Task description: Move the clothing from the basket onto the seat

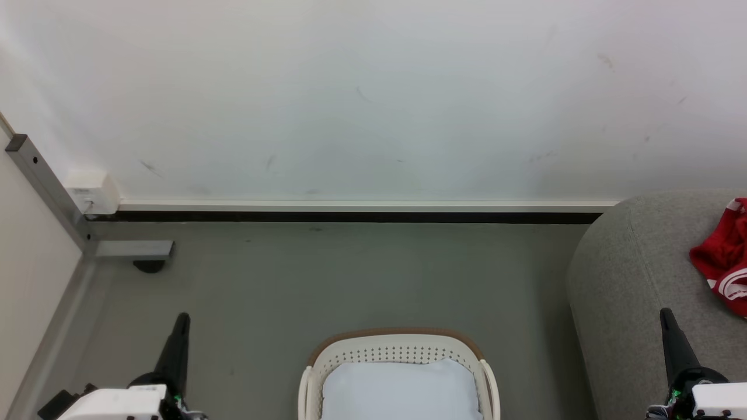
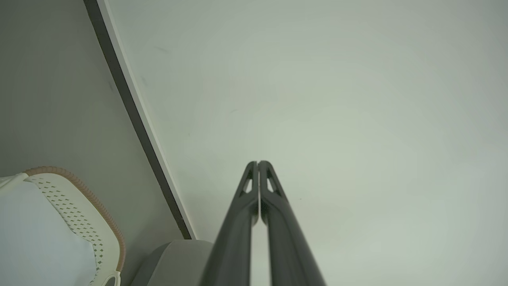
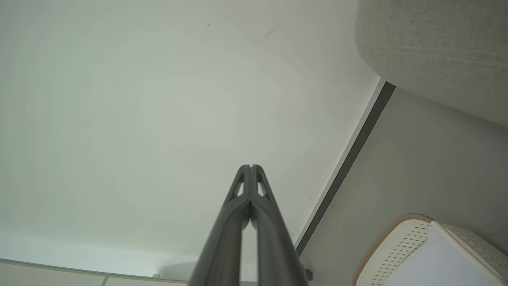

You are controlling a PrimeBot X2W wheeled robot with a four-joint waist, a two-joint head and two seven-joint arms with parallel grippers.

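— What's the room like?
— I see grey floor and white wall. The clothing lies on the seat at right, basket bottom centre.
— Holding anything?
— No. Left claw and right claw are both pressed together, empty.

Note for you, head view: a white wall spans the upper half, with faint grey scuffs. At its foot there is a white skirting strip with a dark band directly beneath it. Below that lies the grey floor. On your left, a grey metal post runs diagonally and borders a pale panel. A small white box sits beside the post at the wall base. A flat metal foot extends from the post over a black glide. At bottom centre is a pale white pad.
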